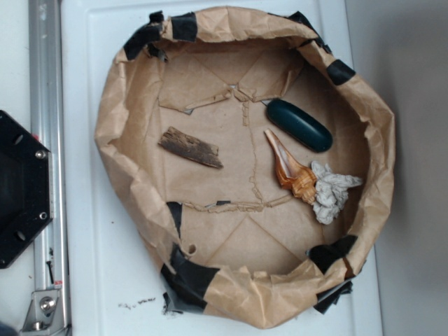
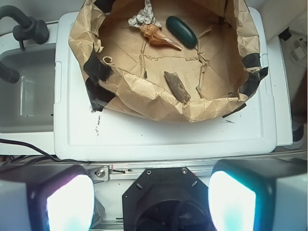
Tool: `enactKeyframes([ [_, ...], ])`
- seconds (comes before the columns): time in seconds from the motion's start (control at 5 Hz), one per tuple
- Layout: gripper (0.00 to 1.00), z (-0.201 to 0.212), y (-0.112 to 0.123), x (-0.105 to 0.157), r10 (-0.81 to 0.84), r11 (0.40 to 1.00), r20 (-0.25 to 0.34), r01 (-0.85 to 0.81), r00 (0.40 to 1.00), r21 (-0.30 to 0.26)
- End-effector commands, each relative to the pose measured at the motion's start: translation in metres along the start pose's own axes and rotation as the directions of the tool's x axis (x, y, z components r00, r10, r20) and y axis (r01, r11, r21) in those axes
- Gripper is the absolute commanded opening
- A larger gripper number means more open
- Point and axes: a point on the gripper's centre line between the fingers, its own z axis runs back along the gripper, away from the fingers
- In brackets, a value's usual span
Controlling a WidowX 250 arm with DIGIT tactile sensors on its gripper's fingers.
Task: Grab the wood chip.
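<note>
- You have a white board (image 1: 91,266) under a ring-shaped basin (image 1: 112,119) of crumpled brown paper, its rim patched with black tape (image 1: 187,276); a metal rail (image 1: 45,140) and the black robot base (image 1: 21,189) sit along one edge.
- In the wrist view your two fingers (image 2: 67,199) fill the bottom corners, pads glowing pale; they stand wide apart with nothing between them, and the gripper (image 2: 149,202) hangs outside the basin, over the rail side of the board.
- The chip (image 2: 176,86) lies flat on the paper floor, well ahead of the fingers and beyond the basin's near wall, roughly in line with the gap between the pads, a touch toward the right one.
- Its long axis runs on a diagonal: in the wrist view from upper left down to lower right, the lower end close to the near wall; in the exterior view (image 1: 190,148) it slants the same way, both ends jagged.
- Farther from the fingers than the chip you see a seashell (image 2: 156,34), a green case (image 2: 181,31) just beside it, and a crumpled white wad (image 2: 143,18) touching the shell's broad end. All three lie well apart from the chip.
</note>
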Motion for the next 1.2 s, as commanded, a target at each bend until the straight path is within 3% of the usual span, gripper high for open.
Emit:
enactKeyframes([
  [0.0, 1.0, 0.0, 0.0, 0.0, 0.0, 1.0, 0.0, 0.0, 1.0, 0.0],
  [0.2, 1.0, -0.024, 0.027, 0.046, 0.079, 0.997, 0.011, -0.079, 0.997, 0.018],
  [0.4, 1.0, -0.053, 0.052, 0.083, 0.102, 0.989, 0.137, -0.087, 0.985, -0.116],
  [0.8, 1.0, -0.143, 0.054, 0.116, 0.014, 0.996, 0.041, -0.011, 0.999, -0.09],
  [1.0, 1.0, -0.18, 0.046, 0.103, -0.174, 0.985, -0.159, 0.171, 0.972, -0.035],
])
